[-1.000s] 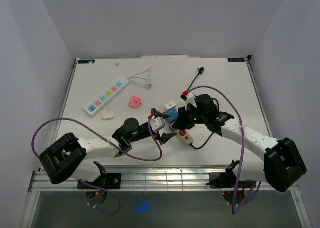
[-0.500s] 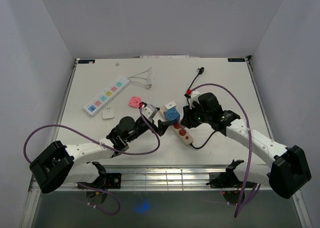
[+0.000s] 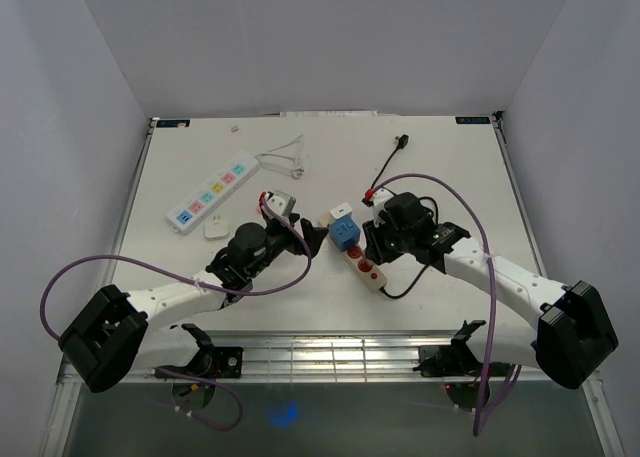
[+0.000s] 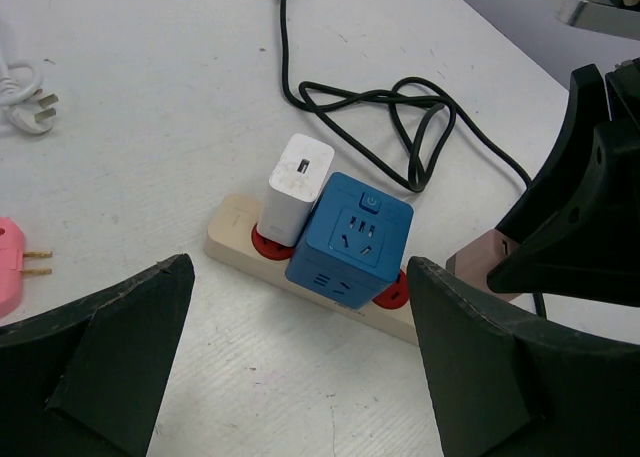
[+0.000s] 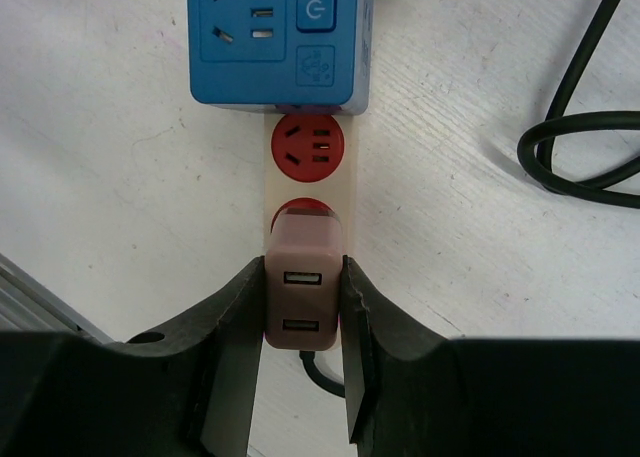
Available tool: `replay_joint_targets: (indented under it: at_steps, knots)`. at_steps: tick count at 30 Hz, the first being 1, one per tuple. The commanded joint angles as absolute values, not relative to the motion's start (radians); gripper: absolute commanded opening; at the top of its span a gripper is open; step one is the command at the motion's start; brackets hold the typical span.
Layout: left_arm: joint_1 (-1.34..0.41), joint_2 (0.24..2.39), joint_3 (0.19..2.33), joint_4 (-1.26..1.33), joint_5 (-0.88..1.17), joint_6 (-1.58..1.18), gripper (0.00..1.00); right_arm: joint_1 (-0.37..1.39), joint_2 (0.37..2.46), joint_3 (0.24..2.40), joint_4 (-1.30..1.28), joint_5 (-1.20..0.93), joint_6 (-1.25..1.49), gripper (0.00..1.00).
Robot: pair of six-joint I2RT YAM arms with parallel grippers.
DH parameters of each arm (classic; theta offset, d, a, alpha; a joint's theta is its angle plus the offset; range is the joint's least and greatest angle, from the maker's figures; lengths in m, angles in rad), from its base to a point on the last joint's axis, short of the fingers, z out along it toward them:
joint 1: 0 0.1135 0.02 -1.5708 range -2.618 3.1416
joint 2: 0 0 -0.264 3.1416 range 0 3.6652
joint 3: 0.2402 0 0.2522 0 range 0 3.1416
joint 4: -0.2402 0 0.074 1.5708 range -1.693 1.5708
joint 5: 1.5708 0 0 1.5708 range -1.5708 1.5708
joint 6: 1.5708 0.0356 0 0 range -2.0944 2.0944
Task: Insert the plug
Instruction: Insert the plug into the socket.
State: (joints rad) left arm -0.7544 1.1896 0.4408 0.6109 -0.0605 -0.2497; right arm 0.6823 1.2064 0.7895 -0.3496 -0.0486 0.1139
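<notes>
My right gripper [image 5: 303,317] pinches the dusty-pink plug [image 5: 303,302], its two USB ports facing up. It stands over the red socket [image 5: 303,210] at the near end of the beige power strip [image 5: 352,192], which lies flat mid-table. The next red socket [image 5: 306,144] is free. Farther along sit a blue cube adapter [image 5: 280,37] and a white charger [image 4: 300,182].
</notes>
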Motion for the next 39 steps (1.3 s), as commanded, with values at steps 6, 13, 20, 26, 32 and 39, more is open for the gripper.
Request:
replay_joint_targets:
  at_steps: [6,13,20,26,32,39]
  knots:
    - [-0.750,1.183,0.466,0.597,-0.051,-0.278,0.98,0.695,1.243,0.830,-0.348,-0.008,0.090,0.08]
    - [-0.752,1.184,0.468,0.595,-0.043,-0.278,0.98,0.699,1.285,0.835,-0.354,-0.012,0.095,0.08]
    - [-0.750,1.190,0.472,0.595,-0.038,-0.276,0.98,0.699,1.299,0.836,-0.357,-0.012,0.106,0.08]
    - [-0.752,1.200,0.474,0.592,-0.038,-0.276,0.98,0.727,1.321,0.844,-0.382,0.066,0.120,0.08]
    - [-0.750,1.201,0.477,0.591,-0.031,-0.279,0.98,0.756,1.302,0.775,-0.345,0.116,0.152,0.08]
    - [-0.752,1.229,0.486,0.589,-0.015,-0.281,0.98,0.772,1.321,0.729,-0.327,0.175,0.181,0.08]
